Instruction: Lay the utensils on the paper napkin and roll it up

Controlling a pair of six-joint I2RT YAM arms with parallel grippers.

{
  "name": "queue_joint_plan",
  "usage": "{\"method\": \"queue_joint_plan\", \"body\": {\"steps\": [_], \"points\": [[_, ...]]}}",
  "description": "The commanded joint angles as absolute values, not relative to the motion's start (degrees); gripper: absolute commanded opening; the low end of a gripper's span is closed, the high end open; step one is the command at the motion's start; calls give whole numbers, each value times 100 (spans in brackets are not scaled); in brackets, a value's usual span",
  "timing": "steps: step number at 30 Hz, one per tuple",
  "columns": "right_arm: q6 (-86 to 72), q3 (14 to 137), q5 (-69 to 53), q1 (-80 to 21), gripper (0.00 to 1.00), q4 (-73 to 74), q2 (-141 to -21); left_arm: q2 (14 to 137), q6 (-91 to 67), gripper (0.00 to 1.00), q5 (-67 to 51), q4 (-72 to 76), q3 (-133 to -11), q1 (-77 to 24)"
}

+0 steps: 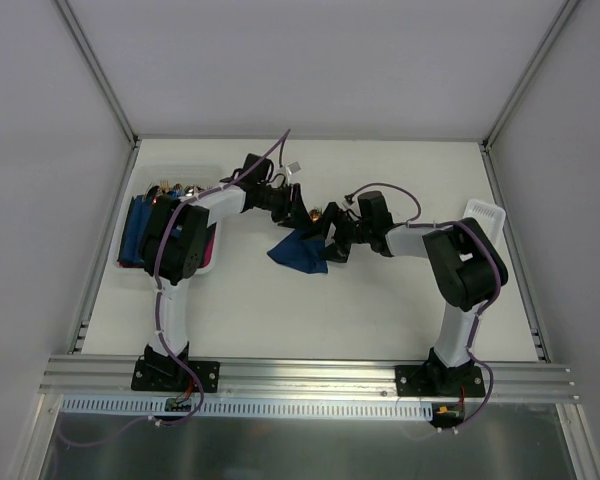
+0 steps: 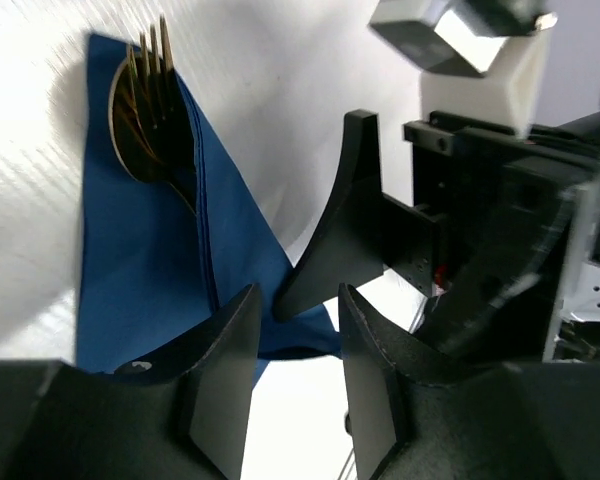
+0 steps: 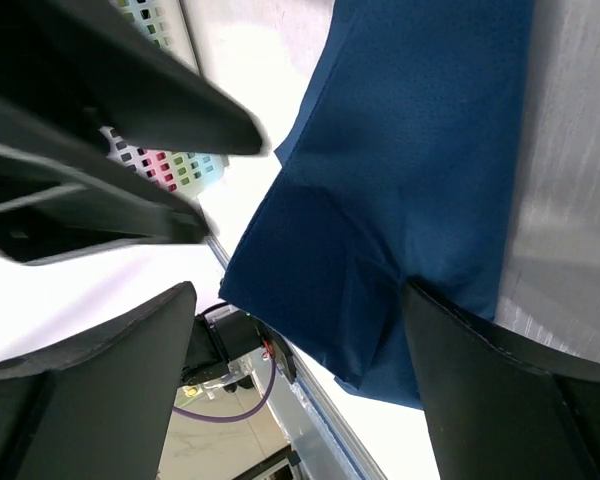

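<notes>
At the near edge both arms rise from their bases and bend inward to meet over mid-table. The paper napkin (image 1: 298,252) lies there, folded over into a loose, rumpled wedge rather than a flat square. The right gripper (image 1: 332,243) hangs at its right side with jaws spread wide. In its wrist view the two fingers (image 3: 110,380) straddle the blue sheet without pinching it. Just beyond, the left gripper (image 1: 298,212) is at the napkin's far end, its jaws parted with blue cloth showing between them. One finger of the right gripper stands close in front of its camera. The utensils (image 2: 148,110) are tucked inside the fold, with only their heads poking out of the far end: the tines of a fork (image 2: 155,55) lying over a dark rounded head. Farther left, a white tray (image 1: 123,255) holds dark blue rolls (image 1: 138,228); at the far right sits a white basket (image 1: 483,212)
</notes>
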State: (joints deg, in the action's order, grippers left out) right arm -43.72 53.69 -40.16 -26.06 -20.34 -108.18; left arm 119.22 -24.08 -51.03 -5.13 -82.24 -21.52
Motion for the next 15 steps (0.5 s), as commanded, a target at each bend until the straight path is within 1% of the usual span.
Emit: {"method": "queue_joint_plan", "body": {"steps": [1, 8, 15], "points": [[-4026, 5230, -3814, -2584, 89, -1995, -10934, 12093, -2619, 36, -5580, -615, -8508, -2311], [-3999, 5238, -3876, -2566, 89, -1995, -10960, 12190, -2462, 27, -5818, -694, -8333, -2470], [-3955, 5168, -3946, -2496, 89, -1986, -10916, 11936, -2040, 18, -5520, -1019, -7858, -2347]]}}
